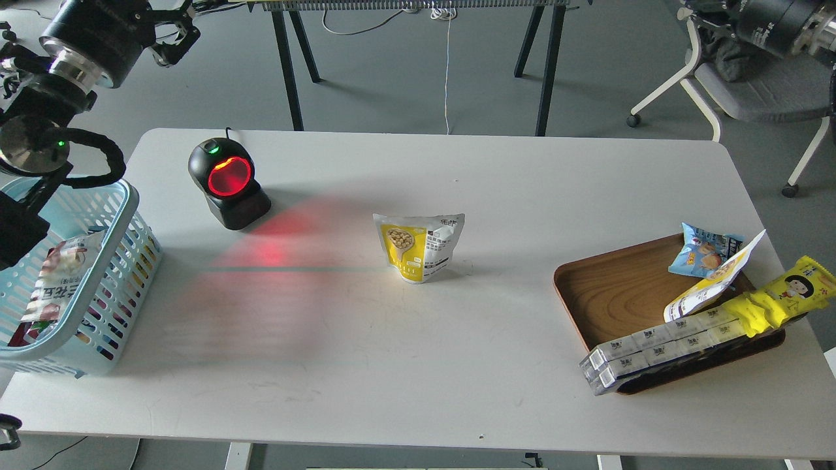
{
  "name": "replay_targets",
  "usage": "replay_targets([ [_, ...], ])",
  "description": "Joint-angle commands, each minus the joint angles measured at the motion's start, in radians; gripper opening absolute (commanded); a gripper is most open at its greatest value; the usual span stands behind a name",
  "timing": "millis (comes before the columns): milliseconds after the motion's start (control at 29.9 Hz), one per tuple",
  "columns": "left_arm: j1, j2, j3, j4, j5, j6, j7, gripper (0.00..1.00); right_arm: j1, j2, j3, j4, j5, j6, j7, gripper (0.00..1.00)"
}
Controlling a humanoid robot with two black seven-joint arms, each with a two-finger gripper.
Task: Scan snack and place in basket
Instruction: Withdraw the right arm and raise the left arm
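Yellow-white snack (420, 247) upright mid-table, long axis vertical, printed face toward camera, left gripper (171, 36) state unclear.

Left arm (62, 72): black cylindrical housings, silver metal rings at joints, looped black cable, small green indicator light. Right arm (777, 26): black barrel segment, ribbed silver collar.

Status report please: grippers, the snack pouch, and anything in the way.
Left gripper raised far left, state unclear; right gripper out of view. Snack pouch upright mid-table, untouched. Scanner lit, basket at left edge. Path to the scanner looks unobstructed.
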Motion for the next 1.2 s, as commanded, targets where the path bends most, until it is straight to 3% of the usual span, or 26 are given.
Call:
replay_targets([
  [0, -0.030, 0.018, 0.001, -0.043, 0.234, 0.000, 0.001, 1.00, -0.042, 0.024, 0.017, -0.062, 0.188, 0.003, 0.000, 0.97],
  [134, -0.033, 0.088, 0.001, -0.176, 0.443, 0.013, 0.011, 1.00, -0.103, 0.075, 0.086, -0.148, 0.364, 0.026, 0.000, 0.97],
  [234, -0.040, 0.106, -0.001, -0.207, 0.612, 0.048, 0.031, 0.99, -0.178, 0.115, 0.176, -0.223, 0.460, 0.055, 0.000, 0.97],
  [434, -0.076, 0.139, -0.001, -0.298, 0.697, 0.050, 0.037, 0.99, -0.312, 0.207, 0.453, -0.351, 0.487, 0.082, 0.000, 0.97],
  [601, -0.096, 0.179, -0.001, -0.442, 0.880, 0.056, 0.106, 0.99, -0.393, 0.268, 0.691, -0.385, 0.487, 0.079, 0.000, 0.97],
  [902, -0.096, 0.214, -0.002, -0.658, 1.307, 0.012, 0.031, 0.99, -0.473, 0.327, 0.831, -0.394, 0.553, 0.069, -0.010, 0.97],
  [1169, -0.085, 0.172, -0.001, -0.743, 1.540, 0.016, 0.024, 0.99, -0.504, 0.351, 0.893, -0.454, 0.595, 0.075, -0.022, 0.97],
])
